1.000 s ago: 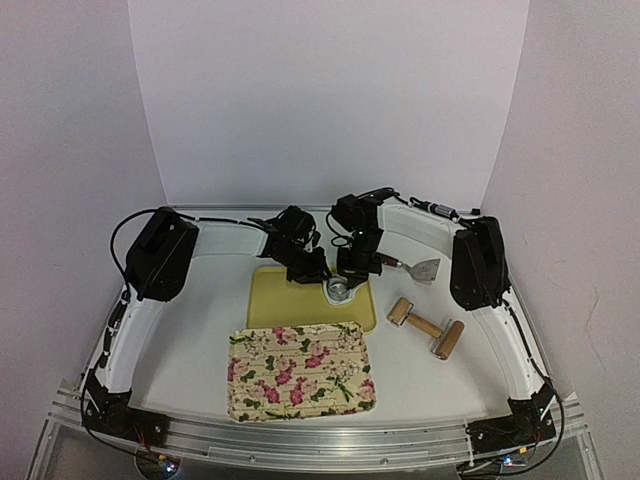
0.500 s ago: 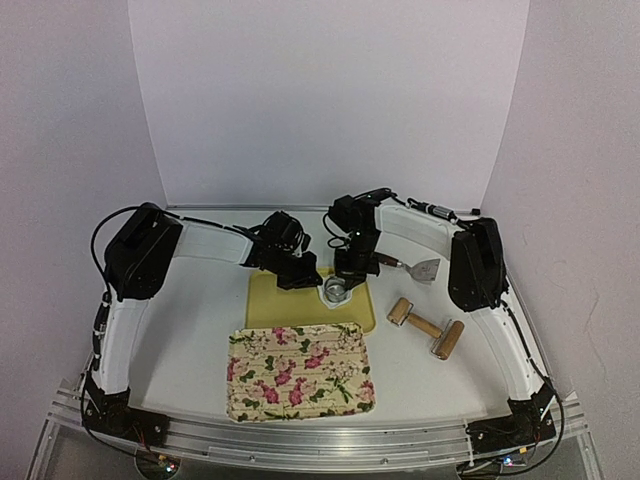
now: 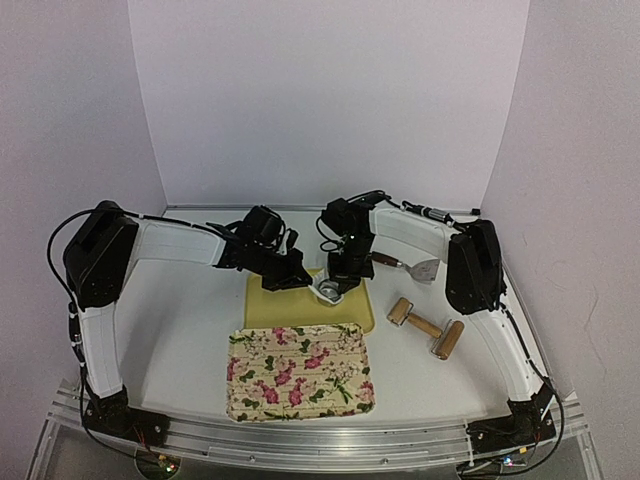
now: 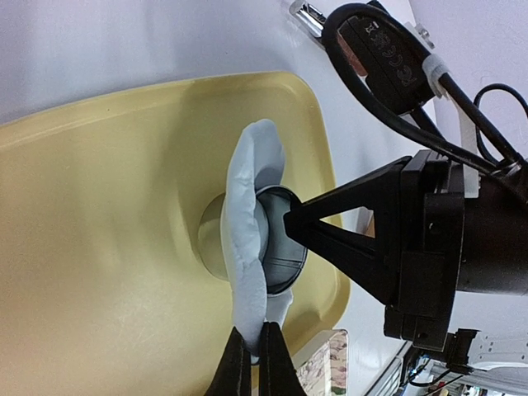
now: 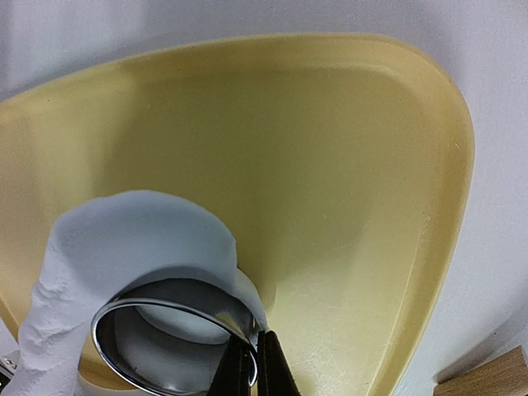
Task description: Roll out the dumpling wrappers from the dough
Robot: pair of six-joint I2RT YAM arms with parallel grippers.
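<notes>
My left gripper (image 4: 252, 330) is shut on the edge of the white leftover dough sheet (image 4: 247, 223) and holds it up off the yellow board (image 4: 107, 206). The sheet hangs looped round the metal ring cutter (image 4: 285, 247). My right gripper (image 5: 252, 337) is shut on the ring cutter's rim (image 5: 165, 297) and holds it tilted above the board, with the sheet (image 5: 124, 231) draped over it. A small pale round wrapper (image 4: 211, 239) lies on the board under the ring, partly hidden; it shows through the ring in the right wrist view (image 5: 165, 323). In the top view both grippers (image 3: 295, 278) (image 3: 335, 280) meet at the ring (image 3: 328, 291).
A floral tray (image 3: 300, 370) lies in front of the yellow board (image 3: 285, 308). A wooden rolling pin (image 3: 425, 327) lies to the right. A metal scraper (image 3: 420, 268) lies behind it, beside the right arm.
My left gripper has moved left, drawing the dough sheet with it, and the left arm has swung out to the left. The right gripper and ring have shifted slightly left.
</notes>
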